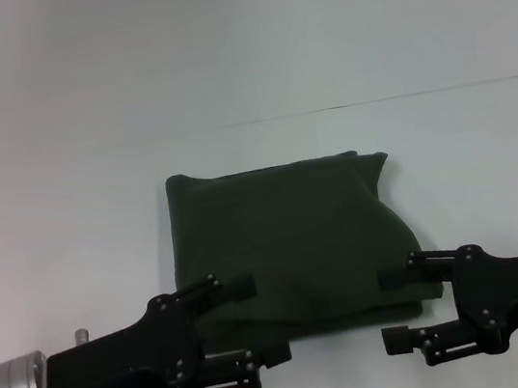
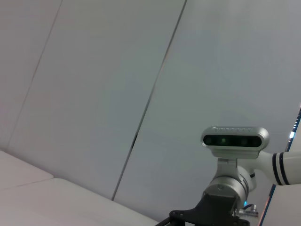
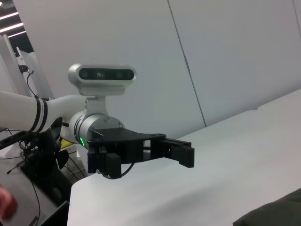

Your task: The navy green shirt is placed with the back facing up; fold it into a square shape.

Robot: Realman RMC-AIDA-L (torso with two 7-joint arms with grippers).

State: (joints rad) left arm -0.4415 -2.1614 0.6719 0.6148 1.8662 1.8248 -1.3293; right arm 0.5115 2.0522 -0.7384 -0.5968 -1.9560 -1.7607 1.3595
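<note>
Now the shirt (image 1: 291,243) lies folded, apparently near-square. Left gripper (image 1: 259,321) and right gripper (image 1: 398,308) flank its near edge, both released and empty.

Robot lab, white table (image 1: 70,232), plain panelled walls (image 2: 94,70) (cables)

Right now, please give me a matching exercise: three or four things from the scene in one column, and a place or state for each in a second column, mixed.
Things:
1. dark olive-green folded fabric shirt
2. left black pincer
3. right black pincer
4. plain white table

Places or states:
A. open, at the shirt's near right corner
B. lies folded into a rough square
C. carries the shirt
D. open, at the shirt's near left corner

Pairs: 1-B, 2-D, 3-A, 4-C
</note>
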